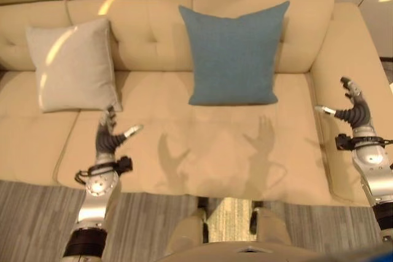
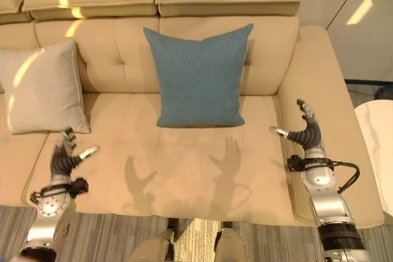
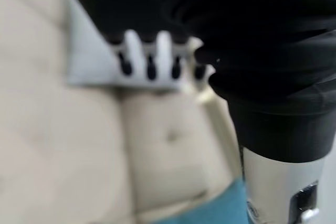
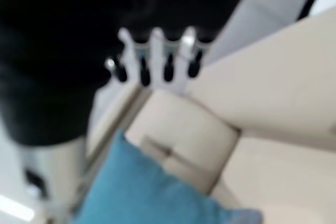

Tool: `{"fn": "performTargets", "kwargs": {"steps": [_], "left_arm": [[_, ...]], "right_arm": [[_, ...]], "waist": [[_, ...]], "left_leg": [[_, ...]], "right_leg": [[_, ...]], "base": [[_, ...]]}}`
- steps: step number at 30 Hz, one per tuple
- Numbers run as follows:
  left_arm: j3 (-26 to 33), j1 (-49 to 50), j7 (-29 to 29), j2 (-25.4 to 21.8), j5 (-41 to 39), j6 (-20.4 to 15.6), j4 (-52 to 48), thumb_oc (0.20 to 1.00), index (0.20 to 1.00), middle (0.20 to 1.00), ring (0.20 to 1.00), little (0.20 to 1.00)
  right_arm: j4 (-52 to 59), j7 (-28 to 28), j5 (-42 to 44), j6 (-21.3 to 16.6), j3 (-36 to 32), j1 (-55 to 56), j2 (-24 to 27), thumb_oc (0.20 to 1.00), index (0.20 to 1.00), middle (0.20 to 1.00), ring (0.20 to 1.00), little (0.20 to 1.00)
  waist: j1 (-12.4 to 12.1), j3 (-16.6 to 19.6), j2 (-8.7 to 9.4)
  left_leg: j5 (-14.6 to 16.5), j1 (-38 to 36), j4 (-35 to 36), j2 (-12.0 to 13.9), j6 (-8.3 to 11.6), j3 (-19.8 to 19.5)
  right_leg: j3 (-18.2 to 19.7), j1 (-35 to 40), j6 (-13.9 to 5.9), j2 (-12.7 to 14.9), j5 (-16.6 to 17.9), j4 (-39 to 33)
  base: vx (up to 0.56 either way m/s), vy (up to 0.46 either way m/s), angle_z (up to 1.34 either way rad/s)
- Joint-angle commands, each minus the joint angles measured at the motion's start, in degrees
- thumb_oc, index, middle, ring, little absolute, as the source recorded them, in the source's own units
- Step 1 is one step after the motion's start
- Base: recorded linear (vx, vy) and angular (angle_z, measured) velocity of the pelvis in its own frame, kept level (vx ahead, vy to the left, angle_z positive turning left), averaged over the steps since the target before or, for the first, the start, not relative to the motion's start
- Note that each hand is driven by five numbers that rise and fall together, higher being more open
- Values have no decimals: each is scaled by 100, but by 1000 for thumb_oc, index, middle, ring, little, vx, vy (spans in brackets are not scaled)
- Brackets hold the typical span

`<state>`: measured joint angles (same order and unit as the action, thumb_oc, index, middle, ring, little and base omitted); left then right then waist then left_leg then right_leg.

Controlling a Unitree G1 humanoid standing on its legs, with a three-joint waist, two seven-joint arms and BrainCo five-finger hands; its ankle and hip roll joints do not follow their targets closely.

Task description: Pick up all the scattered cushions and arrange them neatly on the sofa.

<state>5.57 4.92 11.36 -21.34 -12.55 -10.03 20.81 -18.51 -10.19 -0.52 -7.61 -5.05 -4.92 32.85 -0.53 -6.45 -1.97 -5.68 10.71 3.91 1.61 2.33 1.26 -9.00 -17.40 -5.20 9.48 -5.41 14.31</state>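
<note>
Hands (image 1: 109,134) (image 2: 305,132) open (empty) above sofa (image 1: 245,151).

- One beige sofa (image 1: 202,157), the landmark for everything else.
- Two cushions in all, both propped upright against the sofa's backrest.
- One blue cushion (image 1: 234,54), toward the right end of the sofa's backrest.
- One pale grey cushion (image 1: 72,65), toward the sofa's left end.
- Two robot hands above the sofa's seat: left hand (image 1: 109,134), right hand (image 1: 352,110).
</note>
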Motion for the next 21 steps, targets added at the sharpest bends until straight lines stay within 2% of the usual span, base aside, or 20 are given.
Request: {"fn": "performTargets", "kwargs": {"steps": [1, 4, 7, 9, 13, 14, 15, 21], "left_arm": [[-192, -96, -366, -202, 437, 160, 818, 1000, 1000, 1000, 1000, 1000], [-345, -58, -486, 43, 754, 341, 2287, 1000, 1000, 1000, 1000, 1000], [-581, -137, -452, 97, 1443, 432, 3586, 1000, 1000, 1000, 1000, 1000], [-615, -149, -468, 163, 1491, 489, 4002, 1000, 1000, 1000, 1000, 1000], [-615, -149, -468, 163, 1491, 489, 4002, 1000, 1000, 1000, 1000, 1000], [-577, -61, -531, 238, 1950, 728, 5149, 1000, 1000, 1000, 1000, 1000], [-501, -26, -557, 255, 1841, 776, 5272, 1000, 1000, 1000, 1000, 1000], [-599, -10, -649, 307, 1912, 809, 5372, 1000, 1000, 1000, 1000, 1000]], "right_arm": [[-396, 173, -484, -76, 318, 38, 124, 1000, 1000, 1000, 1000, 1000], [-1289, 182, -821, -24, 595, 139, -62, 1000, 1000, 1000, 1000, 1000], [-2121, 224, -1367, 69, 1058, 170, -127, 1000, 1000, 1000, 1000, 1000], [-2419, 200, -1360, 81, 1138, 164, -181, 1000, 1000, 1000, 1000, 1000], [-2419, 199, -1360, 81, 1138, 164, -181, 1000, 1000, 1000, 1000, 1000], [-3819, 330, -1428, 342, 1377, 277, -539, 1000, 1000, 1000, 1000, 1000], [-4338, 344, -1389, 429, 1382, 292, -669, 1000, 1000, 1000, 1000, 1000], [-5137, 426, -1483, 648, 1411, 322, -868, 1000, 1000, 1000, 1000, 1000]], "waist": [[-8, 222, 244], [11, 315, 257], [18, 445, 281], [31, 456, 293], [31, 455, 293], [45, 635, 352], [42, 655, 377], [18, 610, 423]], "left_leg": [[649, -224, -507, 134, 262, 267], [644, -455, -438, 166, 242, 315], [676, -697, -352, 201, 247, 355], [694, -790, -354, 204, 246, 378], [694, -791, -353, 204, 246, 378], [805, -1124, -342, 196, 220, 450], [851, -1190, -362, 175, 200, 461], [887, -1270, -322, 74, 110, 509]], "right_leg": [[-400, 1032, -513, 218, 848, -1670], [-433, 1242, -494, 194, 777, -1632], [-467, 1443, -490, 163, 686, -1613], [-451, 1528, -487, 152, 662, -1595], [-451, 1530, -487, 152, 663, -1595], [-419, 1810, -488, 156, 598, -1576], [-395, 1857, -497, 183, 612, -1575], [-314, 1786, -563, 287, 782, -1564]], "base": [[0, 0, 0], [-22, -10, 2], [-13, -1, 1], [0, 0, 0], [1, 15, -5], [-21, 107, 0], [-29, 139, -3], [-87, 92, -13]]}}
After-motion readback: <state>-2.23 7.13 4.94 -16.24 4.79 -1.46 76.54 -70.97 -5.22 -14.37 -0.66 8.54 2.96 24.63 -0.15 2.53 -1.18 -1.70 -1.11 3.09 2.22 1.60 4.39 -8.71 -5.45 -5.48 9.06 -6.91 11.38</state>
